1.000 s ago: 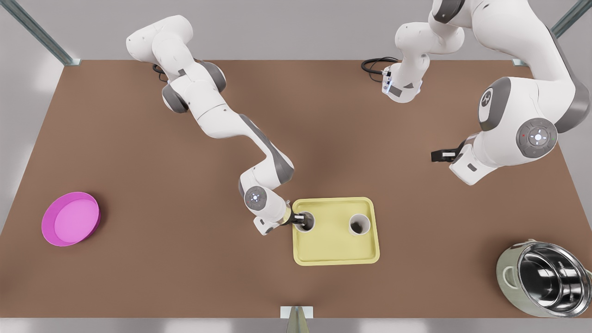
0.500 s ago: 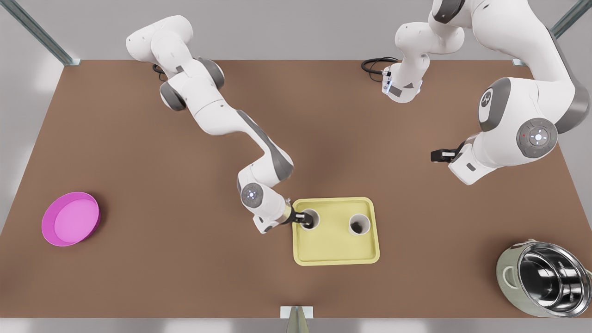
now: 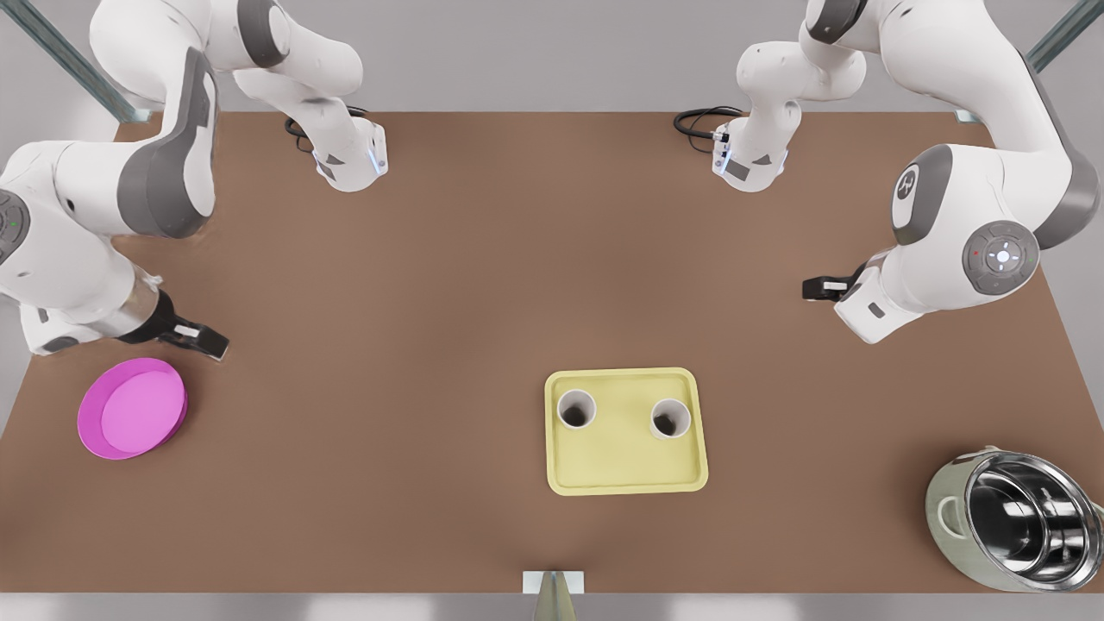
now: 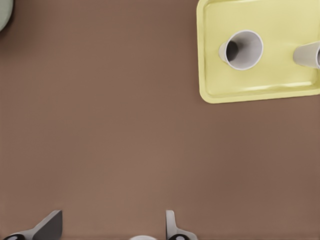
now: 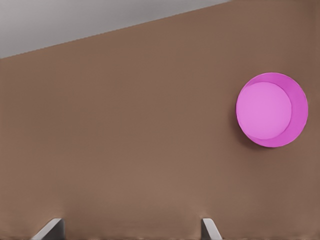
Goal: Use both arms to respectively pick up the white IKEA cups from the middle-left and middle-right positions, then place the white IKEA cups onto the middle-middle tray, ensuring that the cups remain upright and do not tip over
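White IKEA cups [image 3: 576, 409] both stand upright on the tray [image 3: 625, 461], and we see nothing gripping them. Sweeping from the front view's left, we find the left gripper [image 3: 211, 345] well away from the tray, hanging over the table [image 3: 388, 285]. Its fingers [image 4: 50, 227] are spread wide with nothing between them. A magenta bowl [image 3: 131, 408] sits just beside that gripper, equally far from the tray. Inside the tray, the left-hand cup [image 3: 576, 409] is close to the rim and the right-hand cup [image 3: 670, 418] stands apart from it, both in the tray's far half. Past the tray, the right gripper [image 3: 809, 289] waits well off and farther back, its fingers [image 5: 210, 227] also wide and empty. A steel pot [image 3: 1018, 517] stands upright at the table's near corner, well apart from the tray.
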